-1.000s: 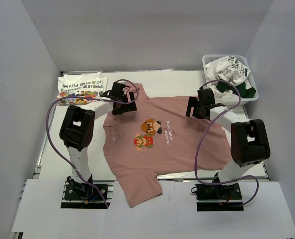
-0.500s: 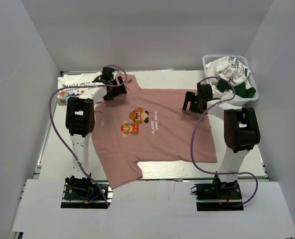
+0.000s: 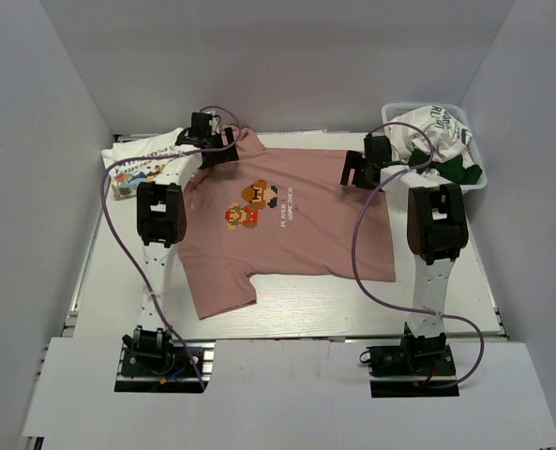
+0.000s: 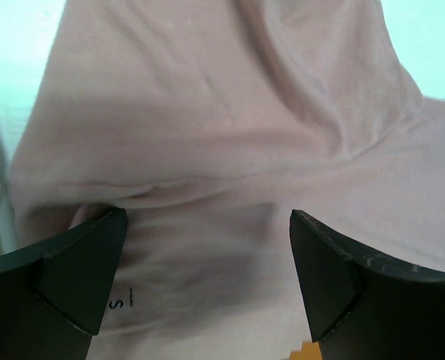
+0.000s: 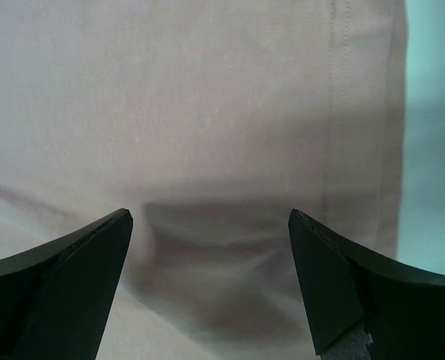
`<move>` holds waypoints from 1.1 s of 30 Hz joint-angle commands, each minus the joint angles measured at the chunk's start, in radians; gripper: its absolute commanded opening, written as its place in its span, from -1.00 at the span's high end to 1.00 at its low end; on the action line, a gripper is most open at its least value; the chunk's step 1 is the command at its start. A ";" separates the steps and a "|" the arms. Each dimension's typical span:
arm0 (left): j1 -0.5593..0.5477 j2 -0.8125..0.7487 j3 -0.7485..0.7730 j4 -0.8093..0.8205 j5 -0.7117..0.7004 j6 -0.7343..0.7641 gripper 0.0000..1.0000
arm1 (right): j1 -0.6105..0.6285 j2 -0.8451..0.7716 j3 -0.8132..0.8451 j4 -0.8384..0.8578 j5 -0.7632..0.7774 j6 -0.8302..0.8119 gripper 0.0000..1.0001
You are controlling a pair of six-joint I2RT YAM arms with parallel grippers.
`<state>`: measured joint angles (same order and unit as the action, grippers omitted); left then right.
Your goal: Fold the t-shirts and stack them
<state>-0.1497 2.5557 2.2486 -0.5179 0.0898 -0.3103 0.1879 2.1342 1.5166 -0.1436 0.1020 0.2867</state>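
We find the pink t-shirt [image 3: 287, 234] spread flat and print up across the middle of the table [image 3: 306, 314], not yet folded. A folded white t-shirt [image 3: 142, 164] lies at the far left corner; we judge it the start of the stack. Other t-shirts [image 3: 428, 131] sit crumpled in the basket [image 3: 473, 178] at the far right. The left gripper [image 3: 217, 152] and right gripper [image 3: 357, 171] hover over the pink shirt's far edge, jaws apart, clamping nothing. We judge that most of the folding remains.

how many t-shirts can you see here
4: the pink t-shirt spread flat mid-table, a white cartoon-print t-shirt at far left, a white green-lettered t-shirt and a dark green t-shirt bunched in the basket; more may be hidden there.
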 commanded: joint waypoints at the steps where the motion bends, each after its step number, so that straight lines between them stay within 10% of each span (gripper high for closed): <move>1: -0.004 -0.087 -0.041 -0.071 0.053 0.037 -1.00 | 0.001 -0.054 0.039 -0.048 0.034 -0.055 -0.81; 8: -0.033 -0.360 -0.205 -0.145 0.051 -0.010 -1.00 | 0.036 -0.345 -0.212 0.021 -0.041 -0.086 -0.81; 21: -0.070 -1.295 -1.411 -0.240 0.002 -0.455 -1.00 | 0.113 -0.810 -0.697 0.068 0.116 0.192 -0.81; 33: -0.079 -1.496 -1.790 -0.288 0.137 -0.552 -0.78 | 0.107 -0.987 -0.854 0.050 0.196 0.353 -0.81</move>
<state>-0.2249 1.0588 0.4808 -0.8410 0.2043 -0.8272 0.3008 1.1866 0.6800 -0.1173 0.2539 0.5850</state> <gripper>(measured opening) 0.911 0.904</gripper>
